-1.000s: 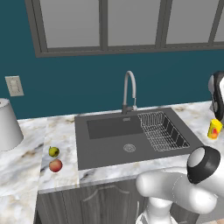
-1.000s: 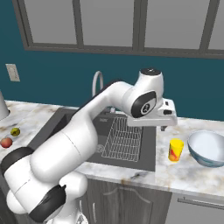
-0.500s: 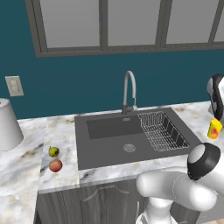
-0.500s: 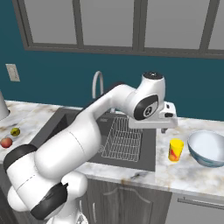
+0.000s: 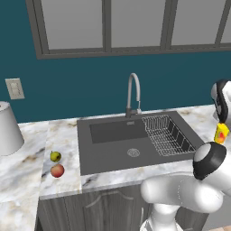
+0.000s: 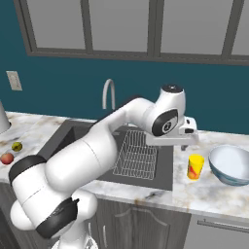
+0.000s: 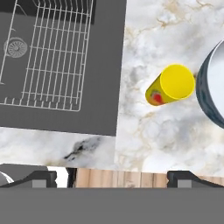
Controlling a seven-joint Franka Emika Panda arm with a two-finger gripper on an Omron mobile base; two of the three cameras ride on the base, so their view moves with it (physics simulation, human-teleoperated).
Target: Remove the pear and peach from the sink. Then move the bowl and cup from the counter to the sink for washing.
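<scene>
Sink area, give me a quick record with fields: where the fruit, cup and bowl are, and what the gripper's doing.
pear: on the counter left of the sink, out of the basin
peach: on counter beside the pear
cup: upright on counter right of sink
bowl: on counter, right of cup
gripper: open, above the counter near the cup, holding nothing

So the white arm reaches up from the base, bends at the elbow and stretches out to the robot's right, with the hand pointing straight down. The gripper [image 7: 112, 177] has its jaws spread wide apart, nothing between them, and isn't touching anything.
</scene>
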